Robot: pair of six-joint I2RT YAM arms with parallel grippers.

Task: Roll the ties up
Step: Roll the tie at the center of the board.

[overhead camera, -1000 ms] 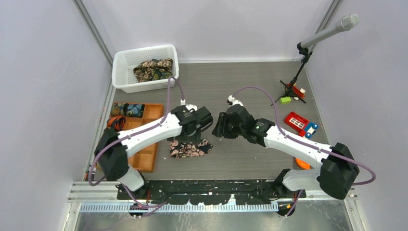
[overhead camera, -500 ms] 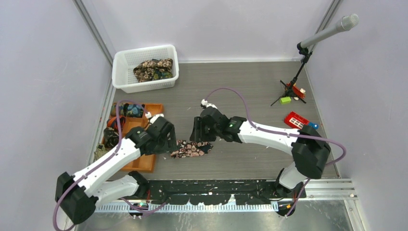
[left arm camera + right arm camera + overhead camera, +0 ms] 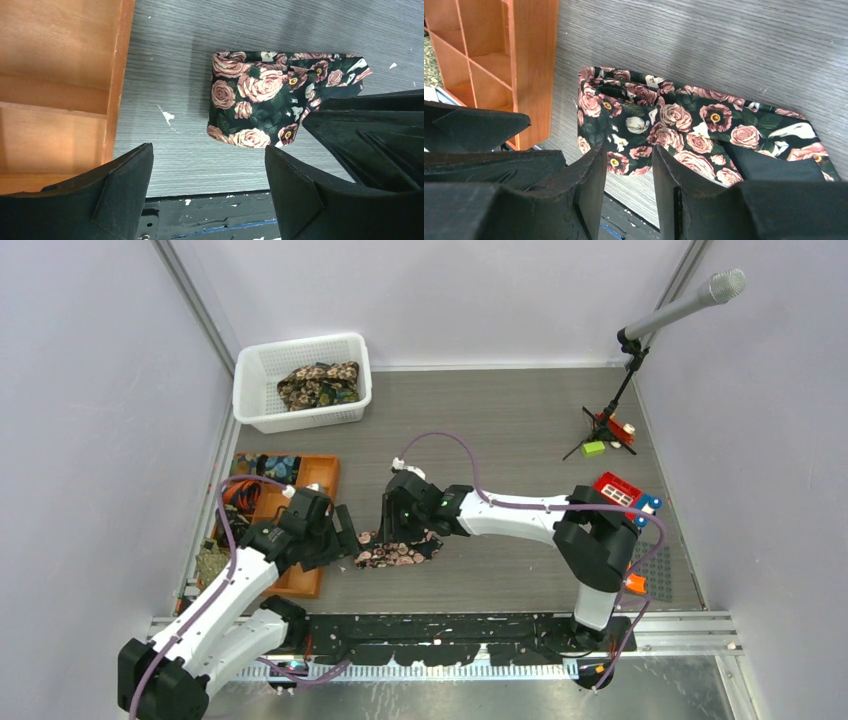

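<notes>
You're hovering the left gripper (image 3: 209, 152) wide open just beside the folded floral tie (image 3: 684, 125), which is lying by the orange tray (image 3: 122, 75), probably to brace the roll. The right gripper (image 3: 628, 150) is sitting half-closed over the tie's edge; can't tell if it's pinching.

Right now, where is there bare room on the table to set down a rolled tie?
Free: the table's back middle, between white basket and microphone stand. Crowded: near left, where left gripper and right gripper meet at the floral tie beside the orange tray.
</notes>
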